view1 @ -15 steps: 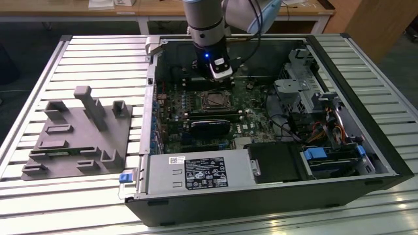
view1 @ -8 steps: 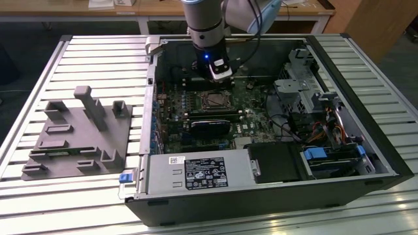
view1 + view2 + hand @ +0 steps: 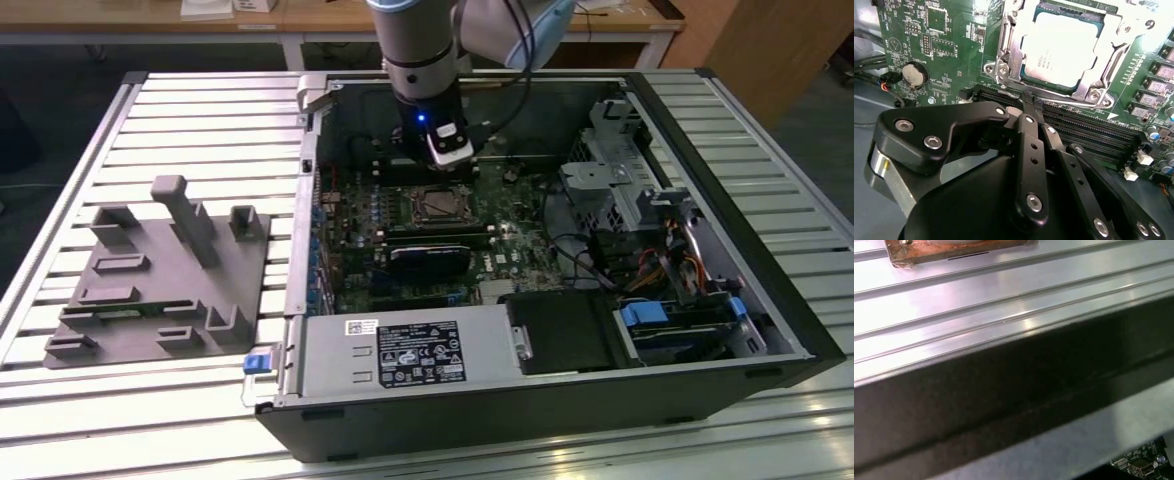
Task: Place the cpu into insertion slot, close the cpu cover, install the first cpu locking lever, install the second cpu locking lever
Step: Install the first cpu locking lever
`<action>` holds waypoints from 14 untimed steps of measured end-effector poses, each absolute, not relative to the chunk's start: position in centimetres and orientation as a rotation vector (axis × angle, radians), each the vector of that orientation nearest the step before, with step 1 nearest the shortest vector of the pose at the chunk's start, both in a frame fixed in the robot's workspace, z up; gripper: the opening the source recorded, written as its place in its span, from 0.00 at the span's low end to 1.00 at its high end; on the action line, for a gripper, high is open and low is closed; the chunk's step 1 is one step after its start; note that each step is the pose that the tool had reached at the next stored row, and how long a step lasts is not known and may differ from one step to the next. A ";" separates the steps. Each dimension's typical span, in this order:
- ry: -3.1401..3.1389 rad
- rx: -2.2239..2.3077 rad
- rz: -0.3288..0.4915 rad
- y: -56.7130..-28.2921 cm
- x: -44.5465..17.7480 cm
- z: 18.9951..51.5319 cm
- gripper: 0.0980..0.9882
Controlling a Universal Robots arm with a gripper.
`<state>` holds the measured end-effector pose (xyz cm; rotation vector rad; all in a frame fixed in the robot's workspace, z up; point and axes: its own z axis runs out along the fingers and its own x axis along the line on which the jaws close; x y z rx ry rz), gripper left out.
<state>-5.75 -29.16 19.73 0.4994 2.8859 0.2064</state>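
The cpu [image 3: 1061, 47] lies flat in the insertion slot [image 3: 438, 205], its silvery-tan top facing up. The cpu cover [image 3: 1010, 47] is down over it, its metal frame bordering the chip. A thin wire locking lever [image 3: 1069, 101] runs along the socket edge nearest the memory slots. In the second wrist view my gripper [image 3: 1026, 96] is shut, its narrow tips together right at this lever; I cannot tell whether they grip it. In the exterior view the gripper [image 3: 438, 178] hangs just above the socket's far edge inside the open computer case.
Long black memory slots [image 3: 1079, 130] and a coin battery [image 3: 914, 75] lie beside the socket. A black card [image 3: 430, 262], the power supply [image 3: 400, 355] and a drive cage [image 3: 627, 185] crowd the case. A grey fixture [image 3: 160, 275] sits on the slatted table [image 3: 979, 305].
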 end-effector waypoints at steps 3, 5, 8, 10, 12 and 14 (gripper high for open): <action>2.886 0.499 0.206 -29.3 -5.7 19.6 0.01; 2.885 0.499 0.206 -29.4 -5.8 19.6 0.01; 2.885 0.499 0.206 -29.5 -5.8 19.5 0.01; 2.885 0.499 0.206 -29.5 -5.8 19.5 0.01; 2.885 0.499 0.206 -29.5 -5.8 19.4 0.01; 2.885 0.499 0.206 -29.5 -5.7 19.4 0.01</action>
